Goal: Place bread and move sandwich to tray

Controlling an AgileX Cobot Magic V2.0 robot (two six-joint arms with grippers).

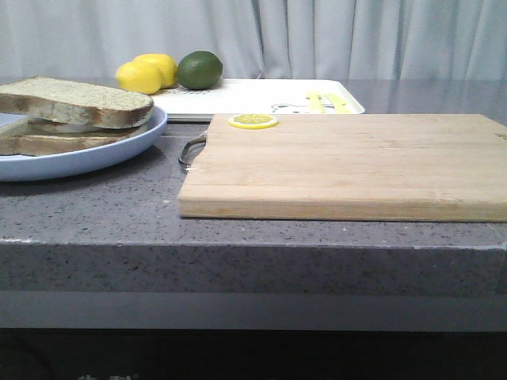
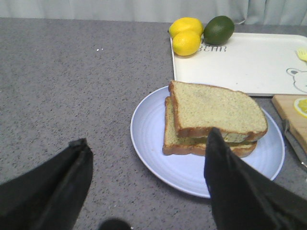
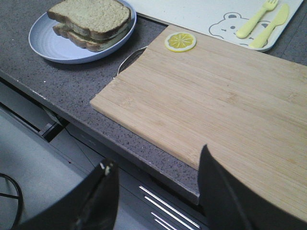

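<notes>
The sandwich [image 2: 213, 122] sits assembled on the blue plate [image 2: 153, 148], top slice of bread [image 2: 216, 111] already laid over the lower one with something pale just showing between them at the edge. So the bread step looks done to me, and what's left is getting the sandwich over to the tray [image 2: 244, 67].

The tray lies just behind the plate, nearly touching its far rim, with two lemons [image 2: 186, 34] and a lime [image 2: 218, 29] at its far-left corner and a bear print and yellow cutlery [image 3: 263, 21] toward the other end. The middle of it is bare white. A wooden board [image 1: 348, 162] lies beside the plate, with a lemon slice [image 1: 253, 121] at its back corner.

The left gripper [image 2: 146, 167] hangs above the counter near the plate, jaws part open and empty, one finger overlapping the sandwich's near corner in its own view. The right gripper [image 3: 156, 184] hovers past the board's front edge, also part open and holding nothing.

Next, I'd guess the left arm goes in, since it is closest. Whether it takes the plate's rim or the sandwich itself, it must keep the stack level so the top slice doesn't slide, and set down clear of the fruit.
</notes>
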